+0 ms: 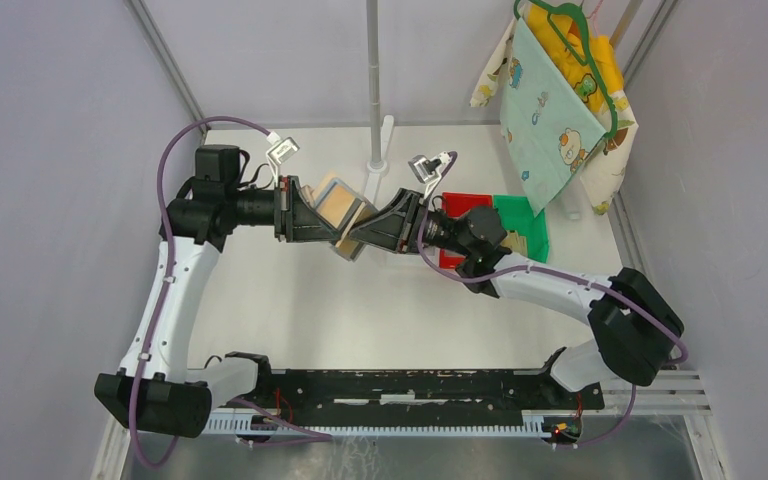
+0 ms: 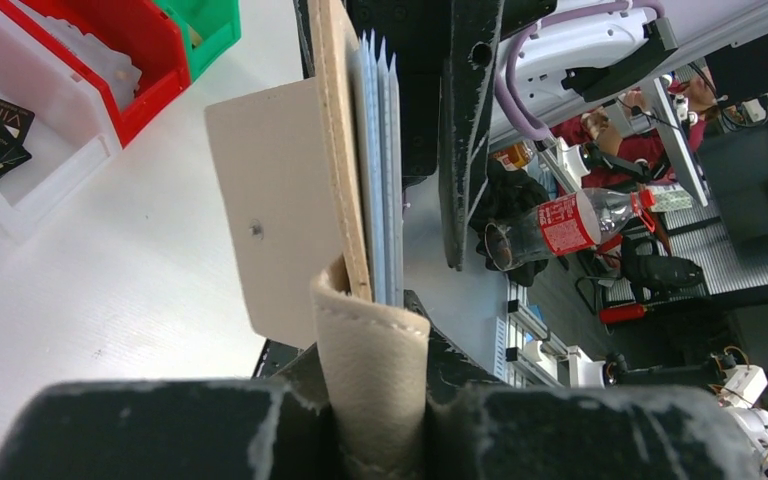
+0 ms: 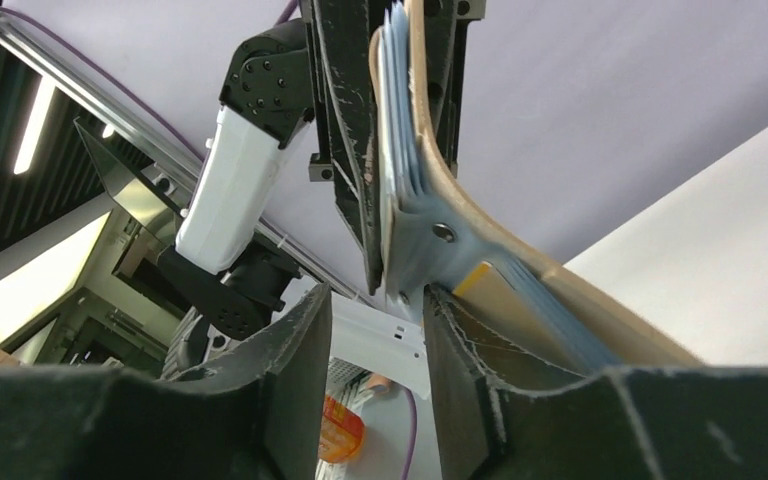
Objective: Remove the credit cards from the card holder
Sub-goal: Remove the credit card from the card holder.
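in left tool (image 2: pixel 375 430), card holder (image 2: pixel 280 200) lengthwise

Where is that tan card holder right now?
In the overhead view the card holder is held over the middle of the table, pinched by the left pincer, with the right pincer right beside it and the red bin further right.

Inside the card holder (image 2: pixel 280 200), what may be credit cards (image 2: pixel 382 170) show only edges, faces hidden.
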### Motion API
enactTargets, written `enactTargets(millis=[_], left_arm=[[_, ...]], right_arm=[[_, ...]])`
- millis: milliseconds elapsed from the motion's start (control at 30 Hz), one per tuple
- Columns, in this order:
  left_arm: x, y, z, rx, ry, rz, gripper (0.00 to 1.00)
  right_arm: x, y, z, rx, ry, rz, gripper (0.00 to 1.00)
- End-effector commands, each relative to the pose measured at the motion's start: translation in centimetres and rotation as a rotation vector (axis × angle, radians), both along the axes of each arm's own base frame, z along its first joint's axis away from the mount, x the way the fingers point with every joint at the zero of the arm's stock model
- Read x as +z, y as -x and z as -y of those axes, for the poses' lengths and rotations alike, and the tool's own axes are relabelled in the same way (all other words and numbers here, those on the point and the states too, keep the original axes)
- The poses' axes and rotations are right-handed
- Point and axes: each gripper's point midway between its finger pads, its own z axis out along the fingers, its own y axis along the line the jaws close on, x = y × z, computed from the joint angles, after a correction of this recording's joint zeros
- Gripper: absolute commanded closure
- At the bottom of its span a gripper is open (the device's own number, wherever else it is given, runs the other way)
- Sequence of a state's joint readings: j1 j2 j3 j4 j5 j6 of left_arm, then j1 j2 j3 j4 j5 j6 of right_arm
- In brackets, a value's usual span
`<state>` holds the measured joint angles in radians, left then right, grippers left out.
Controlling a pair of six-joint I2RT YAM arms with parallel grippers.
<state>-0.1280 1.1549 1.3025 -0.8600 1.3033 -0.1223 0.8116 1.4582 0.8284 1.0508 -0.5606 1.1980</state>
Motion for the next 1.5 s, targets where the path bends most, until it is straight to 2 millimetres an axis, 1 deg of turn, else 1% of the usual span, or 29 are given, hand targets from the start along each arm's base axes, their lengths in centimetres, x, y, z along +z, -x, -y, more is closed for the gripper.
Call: enactTargets(millis=[0, 33, 100, 233, 267, 333, 400, 500, 533, 567, 733, 800, 867, 1033, 1133, 1200, 1233, 1267, 1300, 1367, 1433, 1467], left_arm=[[3.0, 2.2, 0.1, -0.073, 0.06, 0.116, 0.95], [3.0, 2.2, 0.1, -0.073, 0.06, 0.121, 0.95], [2.9, 2.1, 0.1, -0.067, 0.054, 0.131, 0.94], [2.8, 2.4, 0.0, -0.072, 0.056, 0.145, 0.91], [2.8, 2.5, 0.0, -0.073, 0.057, 0.15, 0.87], [2.7, 2.7, 0.0, -0.078, 0.059, 0.155, 0.73], [2.6, 2.9, 0.0, -0.083, 0.061, 0.166, 0.69], [2.5, 3.0, 0.0, -0.088, 0.063, 0.178, 0.68], [2.5, 3.0, 0.0, -0.09, 0.064, 0.175, 0.67], [2.5, 2.9, 0.0, -0.092, 0.066, 0.172, 0.66], [2.9, 2.6, 0.1, -0.097, 0.073, 0.151, 0.65], [3.1, 2.5, 0.1, -0.099, 0.074, 0.148, 0.66], [3.3, 2.4, 0.1, -0.102, 0.078, 0.145, 0.67], [3.3, 2.3, 0.2, -0.105, 0.081, 0.135, 0.69], [3.3, 2.4, 0.1, -0.103, 0.08, 0.139, 0.73], [3.4, 2.4, 0.1, -0.103, 0.08, 0.141, 0.75], [3.4, 2.5, 0.1, -0.104, 0.08, 0.143, 0.76], [3.4, 2.5, 0.1, -0.104, 0.08, 0.144, 0.77], [3.3, 2.5, 0.1, -0.103, 0.08, 0.145, 0.77], [3.2, 2.5, 0.1, -0.102, 0.078, 0.145, 0.8], [3.2, 2.5, 0.1, -0.102, 0.078, 0.145, 0.81], [3.3, 2.6, 0.1, -0.102, 0.078, 0.146, 0.82]], right_arm=[[3.3, -0.6, 0.0, -0.017, -0.087, 0.051, 0.53], [3.4, -0.7, 0.0, -0.019, -0.086, 0.049, 0.53], [3.4, -0.9, -0.1, -0.024, -0.085, 0.044, 0.56], [3.4, -1.5, -0.4, -0.034, -0.083, 0.02, 0.73], [3.5, -1.5, -0.4, -0.035, -0.087, 0.02, 0.75], [3.7, -1.5, -0.4, -0.032, -0.096, 0.02, 0.77], [3.9, -1.4, -0.3, -0.028, -0.103, 0.022, 0.79], [3.8, -1.2, -0.2, -0.026, -0.099, 0.029, 0.94], [3.6, -1.1, -0.2, -0.028, -0.095, 0.027, 1.0], [3.3, -1.1, -0.2, -0.029, -0.09, 0.024, 1.0], [1.4, -0.7, 0.3, -0.04, -0.052, 0.017, 1.0], [0.4, -0.4, 0.6, -0.045, -0.035, 0.01, 1.0], [-0.1, -0.2, 0.9, -0.045, -0.03, 0.004, 1.0], [-0.7, 0.4, 1.2, -0.038, -0.039, -0.007, 1.0], [-0.6, 0.6, 1.3, -0.036, -0.044, -0.003, 1.0], [-0.2, 0.7, 1.5, -0.037, -0.057, 0.008, 1.0], [0.0, 0.7, 1.5, -0.035, -0.062, 0.01, 0.98], [0.3, 0.8, 1.5, -0.033, -0.073, 0.012, 0.91], [0.8, 0.9, 1.5, -0.027, -0.088, 0.016, 0.8], [1.9, 1.3, 1.4, -0.002, -0.128, 0.028, 0.66], [2.9, 1.5, 1.2, 0.016, -0.154, 0.037, 0.57], [3.2, 1.4, 1.1, 0.017, -0.158, 0.039, 0.55]])
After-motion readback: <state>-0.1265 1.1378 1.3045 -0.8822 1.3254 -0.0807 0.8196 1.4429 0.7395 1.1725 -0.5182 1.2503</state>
